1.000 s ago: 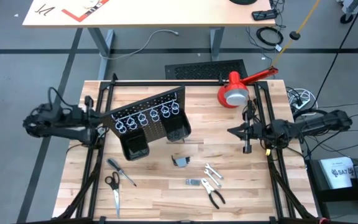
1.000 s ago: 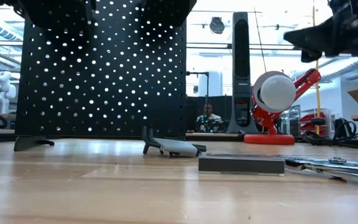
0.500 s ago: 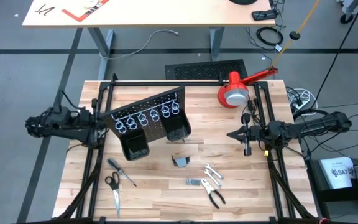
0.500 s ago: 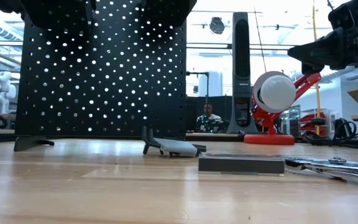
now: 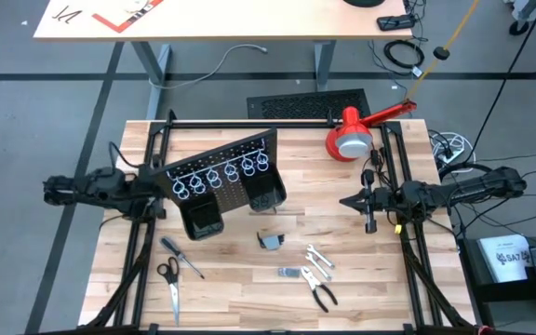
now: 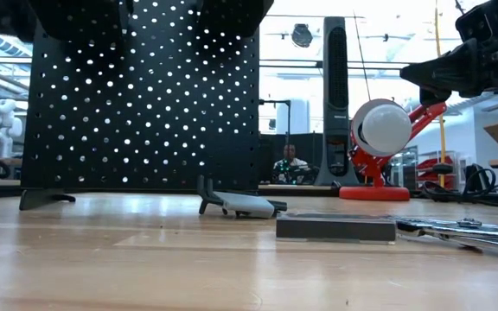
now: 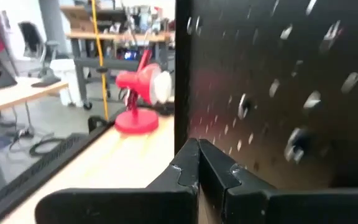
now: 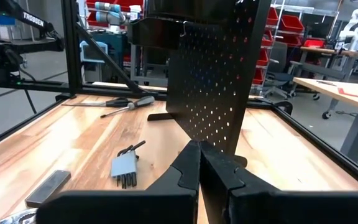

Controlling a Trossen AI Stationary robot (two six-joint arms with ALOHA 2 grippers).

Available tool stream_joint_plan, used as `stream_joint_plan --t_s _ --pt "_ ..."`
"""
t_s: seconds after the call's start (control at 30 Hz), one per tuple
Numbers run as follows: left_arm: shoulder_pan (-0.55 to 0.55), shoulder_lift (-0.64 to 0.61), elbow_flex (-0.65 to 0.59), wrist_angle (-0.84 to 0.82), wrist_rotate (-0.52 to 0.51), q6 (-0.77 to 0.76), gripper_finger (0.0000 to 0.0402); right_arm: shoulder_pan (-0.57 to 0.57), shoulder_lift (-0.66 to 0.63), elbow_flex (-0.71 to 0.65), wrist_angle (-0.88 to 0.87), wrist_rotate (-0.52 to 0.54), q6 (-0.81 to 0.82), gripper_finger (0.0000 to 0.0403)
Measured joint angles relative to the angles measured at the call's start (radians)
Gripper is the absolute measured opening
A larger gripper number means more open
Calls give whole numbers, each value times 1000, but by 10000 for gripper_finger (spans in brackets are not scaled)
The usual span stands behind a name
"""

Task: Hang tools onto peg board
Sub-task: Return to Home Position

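The black perforated peg board [image 5: 223, 160] stood skewed left of the wooden table's [image 5: 231, 307] middle, carrying six silver rings [image 5: 214, 177] and two black box bins [image 5: 190, 221] – seen from above; the low view met its holed back. The left gripper [image 5: 160, 188] lay just beside its edge and the right gripper [image 5: 348, 199] well apart, both pinched together on nothing. One black-handled scissors [image 5: 169, 283], one thin screwdriver [image 5: 183, 258] and one black-handled pliers [image 5: 321, 295] lay in front – the red-and-white lamp [image 5: 348, 136] behind
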Motion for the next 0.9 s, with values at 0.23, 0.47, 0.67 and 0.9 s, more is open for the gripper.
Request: stream_joint_plan --t_s 0.23,0.47,0.67,0.9 --pt "0 0 -132 109 -60 -22 4 0 0 0 -2 0 -9 0" --pt "0 0 -253 195 -50 6 4 0 0 0 -2 0 -26 0" --pt "0 -1 -287 200 11 4 4 0 0 0 -4 0 -41 0" --pt "0 -7 -295 212 76 5 4 0 0 1 -25 -22 -24 0"
